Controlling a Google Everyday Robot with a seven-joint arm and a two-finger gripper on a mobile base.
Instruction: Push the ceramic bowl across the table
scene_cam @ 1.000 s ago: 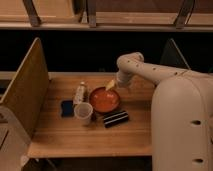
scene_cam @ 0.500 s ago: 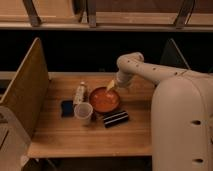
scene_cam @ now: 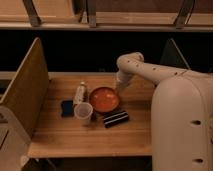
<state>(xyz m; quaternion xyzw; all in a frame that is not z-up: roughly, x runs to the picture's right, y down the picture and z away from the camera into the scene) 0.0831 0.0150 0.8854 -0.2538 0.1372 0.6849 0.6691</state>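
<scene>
The orange-red ceramic bowl (scene_cam: 104,99) sits near the middle of the wooden table (scene_cam: 90,132). My gripper (scene_cam: 116,87) hangs at the bowl's far right rim, at the end of the white arm that reaches in from the right. It is very close to the rim or touching it; I cannot tell which. The small white cup (scene_cam: 83,112) stands just left of and in front of the bowl.
A plastic bottle (scene_cam: 79,93) lies left of the bowl. A blue object (scene_cam: 67,108) lies beside the cup. A black striped packet (scene_cam: 116,118) lies in front of the bowl. Tall angled side panels (scene_cam: 25,92) close the table's ends. My white body (scene_cam: 182,125) fills the right.
The arm, the gripper and the bowl keep about the same places across the frames; only the gripper's fingers have drawn closer together.
</scene>
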